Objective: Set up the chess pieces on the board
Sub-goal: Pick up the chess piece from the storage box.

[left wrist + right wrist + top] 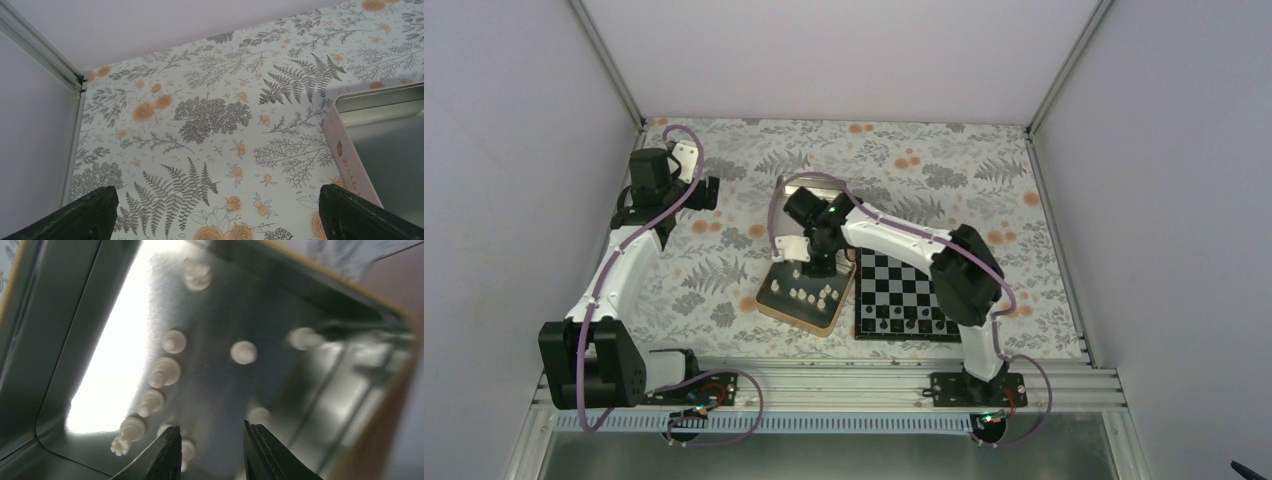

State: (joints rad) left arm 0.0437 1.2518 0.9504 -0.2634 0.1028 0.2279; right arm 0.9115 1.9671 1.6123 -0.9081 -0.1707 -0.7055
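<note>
Several cream-white chess pieces [812, 294] stand in a shallow metal tin [776, 305] left of the black-and-silver board [916, 275]. In the right wrist view the pieces [166, 371] stand scattered on the tin's shiny floor [215, 305]. My right gripper [810, 266] hangs over the tin's far part; its jaws [212, 440] are open a little with nothing between them, and pieces stand just beside the left fingertip [167, 450]. My left gripper [708, 192] is far left, wide open and empty over the cloth [215, 215].
Small dark pieces [902, 317] stand on the board's near rows. The tin's open lid with a pink rim lies at the back, partly hidden by my right arm [894, 235] in the top view. White walls enclose the flowered cloth [724, 270].
</note>
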